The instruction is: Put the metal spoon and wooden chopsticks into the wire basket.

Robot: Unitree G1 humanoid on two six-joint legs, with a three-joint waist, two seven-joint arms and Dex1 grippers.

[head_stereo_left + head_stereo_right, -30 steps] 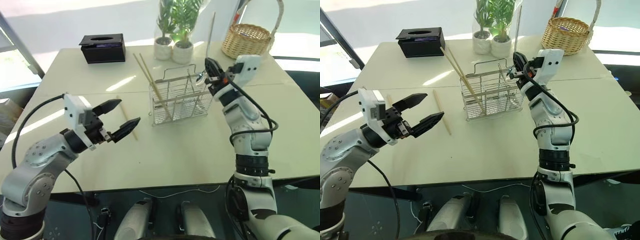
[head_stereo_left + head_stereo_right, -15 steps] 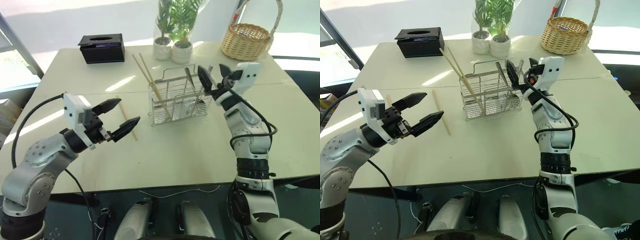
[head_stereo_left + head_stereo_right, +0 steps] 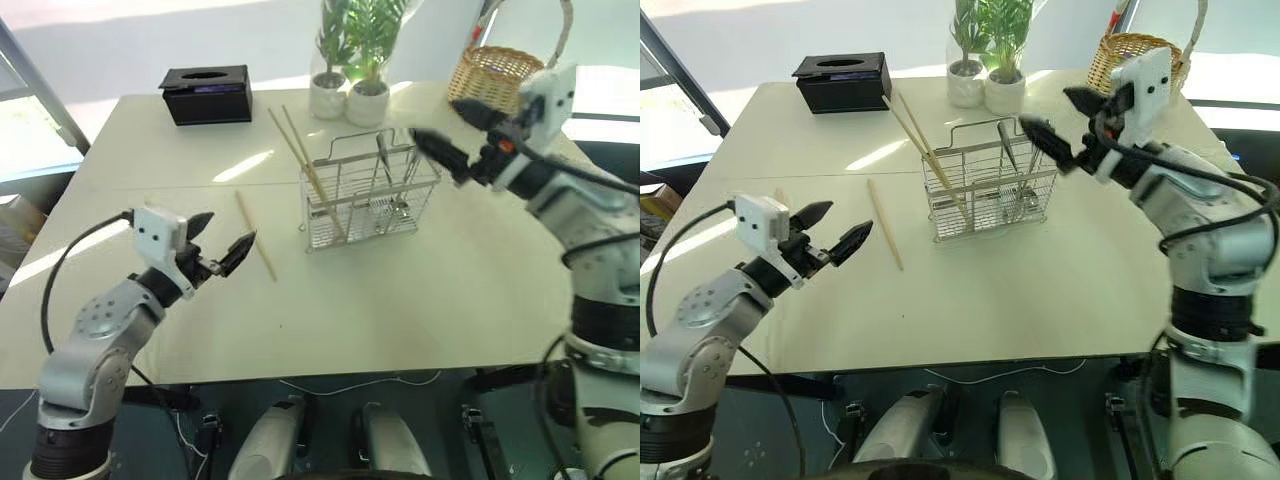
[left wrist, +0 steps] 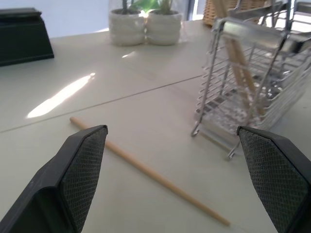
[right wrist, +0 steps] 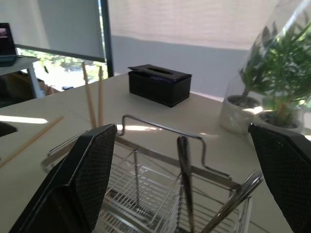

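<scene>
While both grippers hang with jaws apart, the spoon (image 3: pixel 1009 160) and two chopsticks (image 3: pixel 925 150) stand in the basket (image 3: pixel 985 190) at frame centre. One chopstick (image 3: pixel 884 223) lies on the table (image 3: pixel 1040 290), between left gripper (image 3: pixel 832 232) and basket; right gripper (image 3: pixel 1065 122) sits upper right.

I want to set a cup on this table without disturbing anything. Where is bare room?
The near half of the table, in front of the wire basket, is bare. Crowded: the far edge, with black box, potted plants and wicker basket.

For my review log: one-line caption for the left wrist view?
Open left hand faces one wooden chopstick lying on the table beside the wire basket.
</scene>
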